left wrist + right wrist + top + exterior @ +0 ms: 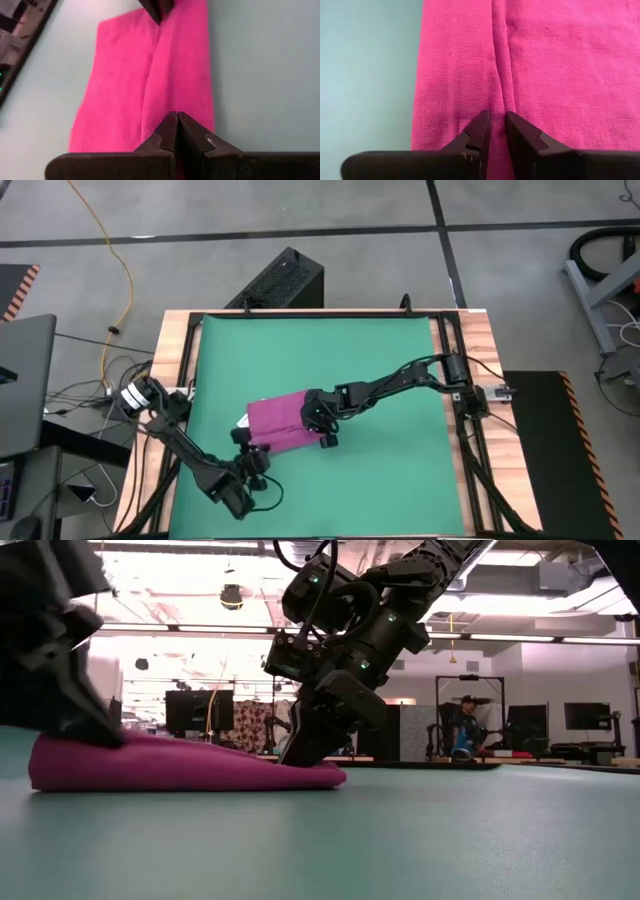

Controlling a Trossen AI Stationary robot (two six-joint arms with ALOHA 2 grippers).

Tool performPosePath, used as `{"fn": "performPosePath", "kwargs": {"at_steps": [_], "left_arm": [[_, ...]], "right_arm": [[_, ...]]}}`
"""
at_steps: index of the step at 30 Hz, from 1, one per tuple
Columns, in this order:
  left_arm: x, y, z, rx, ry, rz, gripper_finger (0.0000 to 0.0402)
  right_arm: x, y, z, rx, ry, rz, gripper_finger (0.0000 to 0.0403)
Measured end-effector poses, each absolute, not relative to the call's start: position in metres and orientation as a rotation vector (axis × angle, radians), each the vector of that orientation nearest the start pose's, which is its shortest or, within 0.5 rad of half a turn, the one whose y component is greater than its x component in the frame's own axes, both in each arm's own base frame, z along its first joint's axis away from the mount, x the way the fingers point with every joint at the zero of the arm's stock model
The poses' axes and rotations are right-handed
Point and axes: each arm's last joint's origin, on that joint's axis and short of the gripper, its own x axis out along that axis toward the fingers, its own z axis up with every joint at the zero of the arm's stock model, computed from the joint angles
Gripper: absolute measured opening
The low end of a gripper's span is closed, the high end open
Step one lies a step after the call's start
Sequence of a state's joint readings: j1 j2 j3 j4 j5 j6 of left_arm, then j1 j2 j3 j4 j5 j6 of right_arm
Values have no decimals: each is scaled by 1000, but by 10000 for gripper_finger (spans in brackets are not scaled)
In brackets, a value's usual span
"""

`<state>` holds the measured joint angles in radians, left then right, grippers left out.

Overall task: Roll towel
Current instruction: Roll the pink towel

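Observation:
The magenta towel (275, 418) lies folded into a compact rectangle on the green mat (380, 370), left of centre. My left gripper (250, 445) is at the towel's near-left end. In the left wrist view its fingertips are closed together (177, 116) above the towel (130, 100). My right gripper (318, 420) is at the far-right end, its fingers parted around a fold of the towel (560, 65). In the low view the towel (190, 765) lies flat, with the right gripper (305, 755) pressing its right end and the left gripper (105, 735) above its left end.
A black box (285, 280) stands behind the table's back edge. A laptop (20, 380) and cables lie off the left side. Wooden table borders (175, 350) frame the mat. A person (465, 725) sits far back in the room.

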<state>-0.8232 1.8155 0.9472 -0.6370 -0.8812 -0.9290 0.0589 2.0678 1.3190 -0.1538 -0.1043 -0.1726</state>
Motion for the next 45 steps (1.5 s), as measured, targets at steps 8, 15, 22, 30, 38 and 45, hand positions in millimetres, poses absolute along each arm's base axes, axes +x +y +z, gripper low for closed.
{"fn": "performPosePath", "kwargs": {"at_steps": [8, 15, 22, 30, 38, 45], "left_arm": [[201, -202, 105, 144, 825, 458, 0], [190, -204, 101, 65, 800, 484, 0], [190, -204, 100, 63, 804, 478, 0], [190, -204, 100, 64, 807, 475, 0], [191, -205, 101, 71, 808, 462, 0], [198, -214, 109, 98, 808, 420, 0]], "right_arm": [[425, 28, 137, -140, 892, 230, 87], [425, 28, 137, -140, 888, 230, 87], [422, 30, 158, -165, 827, 237, 87], [428, 54, 186, -255, 586, 404, 87], [446, 63, 154, -281, 498, 414, 74], [450, 49, 111, -181, 623, 378, 70]]}}
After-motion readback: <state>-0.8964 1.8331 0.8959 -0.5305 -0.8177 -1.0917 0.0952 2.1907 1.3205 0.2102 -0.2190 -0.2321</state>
